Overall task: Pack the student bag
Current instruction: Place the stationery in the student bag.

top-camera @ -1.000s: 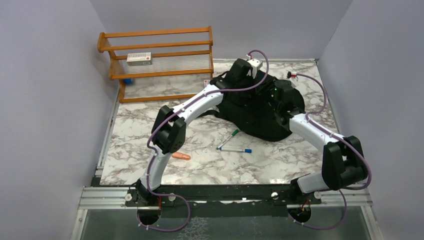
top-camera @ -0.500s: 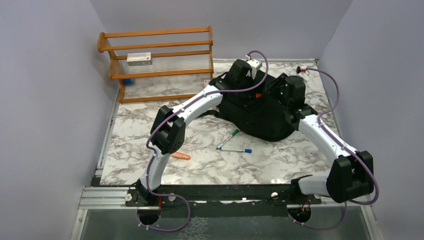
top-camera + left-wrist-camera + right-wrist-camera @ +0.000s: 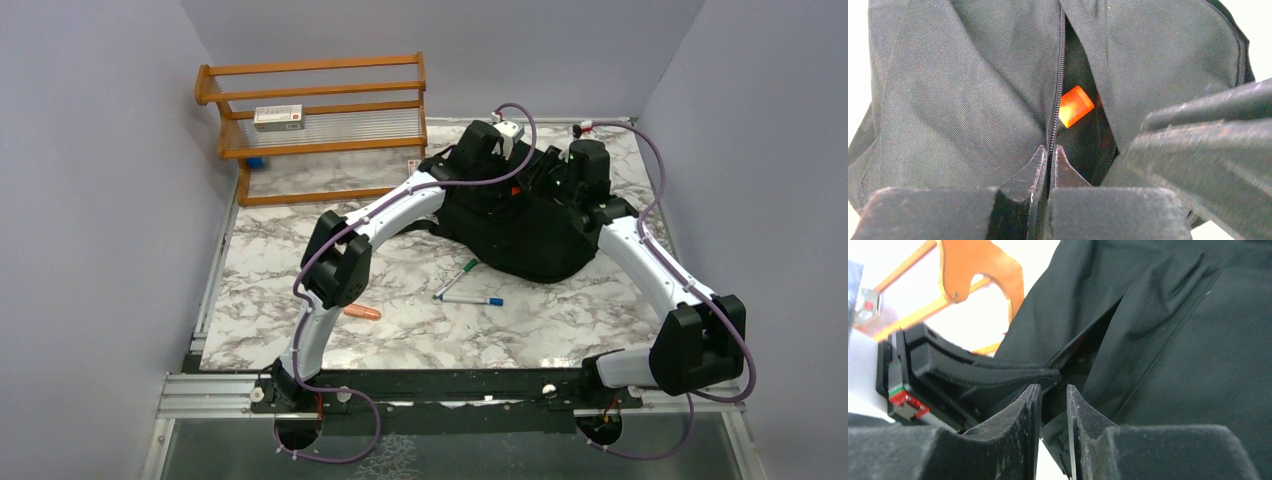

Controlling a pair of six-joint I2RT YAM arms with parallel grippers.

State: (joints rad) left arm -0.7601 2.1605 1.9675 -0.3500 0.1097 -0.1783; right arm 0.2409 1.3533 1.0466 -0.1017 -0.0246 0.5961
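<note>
Student bag (image 3: 512,238) sits at far centre of table (image 3: 420,335), on white-and-grey marbled top. Bag: black, soft woven twill, rounded and slumped; fine diagonal weave shows in left wrist view. Zipper (image 3: 1058,70) lies parted into a narrow slit with dark lining inside. Small glowing orange block (image 3: 1075,106), flat-faced and square-cornered, shows within the slit.

Left tool (image 3: 1049,150): black tapered fingers pressed tight together, pinching bag's zipper edge at the low end of the slit.

Right tool (image 3: 1049,388): matte black, rough-textured fingers, tips a little spread, held above bag to the right of the opening, clear of left tool's fingers. Nothing clearly caught between them.

Wooden rack (image 3: 320,68) stands at far left: orange-brown slats, ribbed clear shelf, small flat box (image 3: 278,117) on it.

Two slim pens lie just in front of bag: green-capped (image 3: 458,276) and blue-capped (image 3: 472,300), ends nearly meeting. Short orange rod-shaped item (image 3: 362,313) lies apart, beside left arm.
</note>
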